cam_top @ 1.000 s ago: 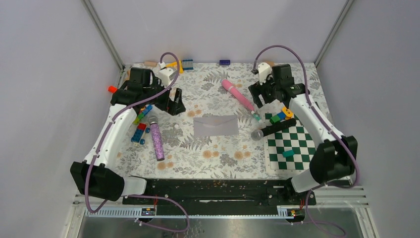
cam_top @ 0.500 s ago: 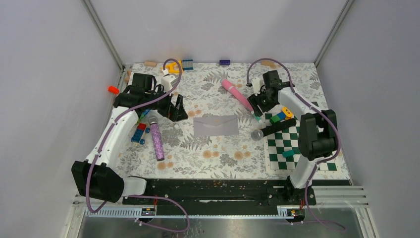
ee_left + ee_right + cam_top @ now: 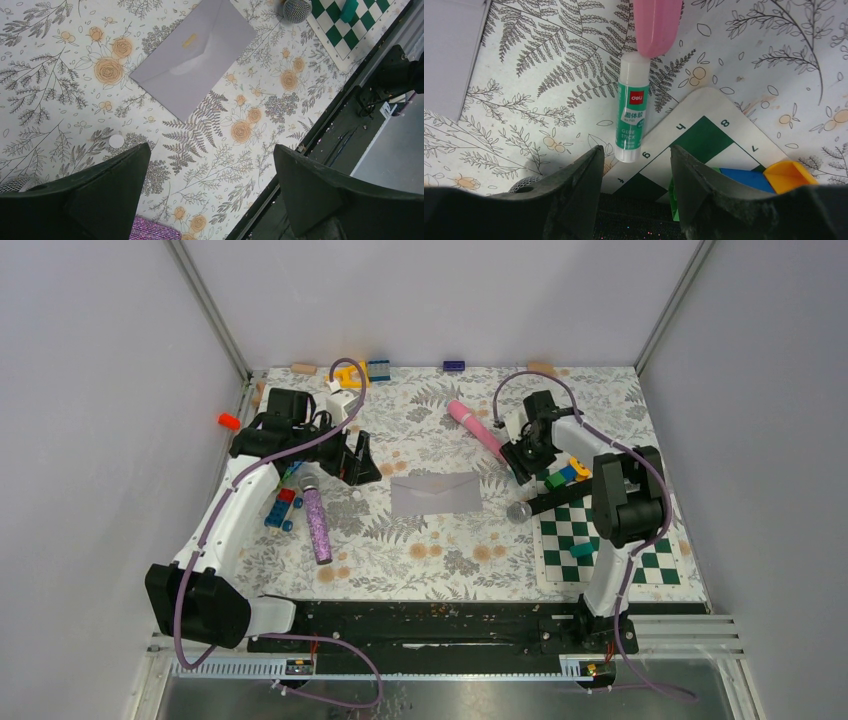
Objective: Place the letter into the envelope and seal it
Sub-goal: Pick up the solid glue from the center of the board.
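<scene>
Pale grey-lavender rectangular paper envelope is lying flat on the floral cloth; your left gripper is hanging wide apart near it; your right gripper is hovering, jaws apart and empty, at a green-and-white glue stick.

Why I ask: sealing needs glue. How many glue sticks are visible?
1. The glue stick lies between the pink object and the checkerboard mat; others may be hidden.
</scene>
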{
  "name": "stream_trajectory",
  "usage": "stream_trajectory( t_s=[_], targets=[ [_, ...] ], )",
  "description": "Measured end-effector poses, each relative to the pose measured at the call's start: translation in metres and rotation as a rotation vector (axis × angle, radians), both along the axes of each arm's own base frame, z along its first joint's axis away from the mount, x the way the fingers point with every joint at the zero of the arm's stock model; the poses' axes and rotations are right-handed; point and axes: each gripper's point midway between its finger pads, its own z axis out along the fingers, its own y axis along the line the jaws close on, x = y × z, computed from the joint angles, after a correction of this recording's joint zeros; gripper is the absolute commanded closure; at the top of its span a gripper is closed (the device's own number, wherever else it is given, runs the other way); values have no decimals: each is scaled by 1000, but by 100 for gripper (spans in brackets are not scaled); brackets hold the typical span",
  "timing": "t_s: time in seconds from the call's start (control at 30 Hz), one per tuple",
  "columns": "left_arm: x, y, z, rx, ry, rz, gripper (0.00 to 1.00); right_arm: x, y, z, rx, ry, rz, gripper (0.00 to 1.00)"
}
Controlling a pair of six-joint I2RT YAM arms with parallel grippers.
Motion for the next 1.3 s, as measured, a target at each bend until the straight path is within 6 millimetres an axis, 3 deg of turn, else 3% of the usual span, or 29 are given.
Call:
stream_trajectory(
  t_s=[0.27, 0.4, 0.53, 0.8, 1.17, 1.3],
  targets=[
    [-1, -2, 1, -13, 4, -8, 1, -3, 0, -11, -9, 52, -7, 43],
    [-2, -3, 2, -18, 5, -12, 1, 1, 1, -7, -6, 57, -26, 32],
    [-3, -3, 2, -23, 6, -15, 1, 5, 3, -4, 0, 53, -42, 29],
    [-4, -5, 3, -33, 13, -18, 1, 6, 4, -5, -16, 85, -83, 45],
    [-3, -6, 5, -43, 17, -15, 1, -2, 17, -7, -59, 114, -85, 39],
    [-3, -6, 5, -44, 19, -13, 1, -3, 26, -6, -99, 98, -63, 41]
  ],
)
